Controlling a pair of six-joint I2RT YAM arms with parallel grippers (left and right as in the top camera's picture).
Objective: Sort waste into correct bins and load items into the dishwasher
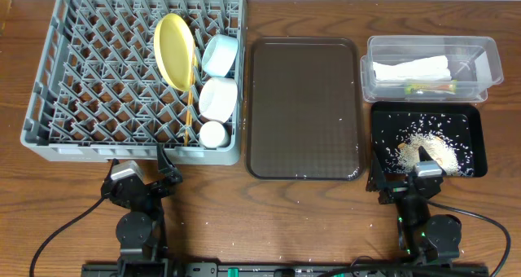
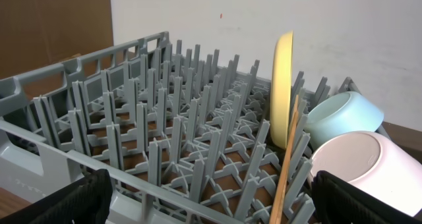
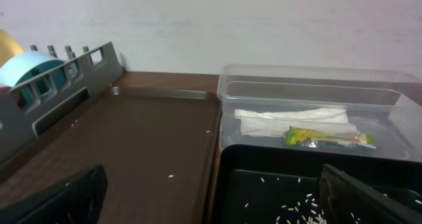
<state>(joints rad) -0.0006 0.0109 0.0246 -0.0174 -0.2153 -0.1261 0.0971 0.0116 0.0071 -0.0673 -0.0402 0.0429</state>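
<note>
**Overhead.** The dish rack point(image 1: 89, 151) carries the yellow plate point(image 1: 175, 50) on edge, light-blue bowl point(image 1: 220, 54), white bowl point(image 1: 218, 98), white cup point(image 1: 213, 134) and chopsticks point(image 1: 190, 114), all in its right columns. The clear tub point(image 1: 488, 61) holds the napkin point(image 1: 411, 68) and wrapper point(image 1: 427, 86). The black tray point(image 1: 476, 138) holds the rice scraps point(image 1: 423, 147). Pale specks on the brown tray point(image 1: 305, 106) are possibly stray grains. Sorting appears complete, so the step in hand is parking.

**Left wrist.** Left jaws are spread wide and empty, just before the rack's front wall. Withdraw straight back, away from that wall.

**Right wrist.** Right jaws are spread and empty at the black tray's near rim. Keep clear of the rim. Open room lies left, over the brown tray.
</note>
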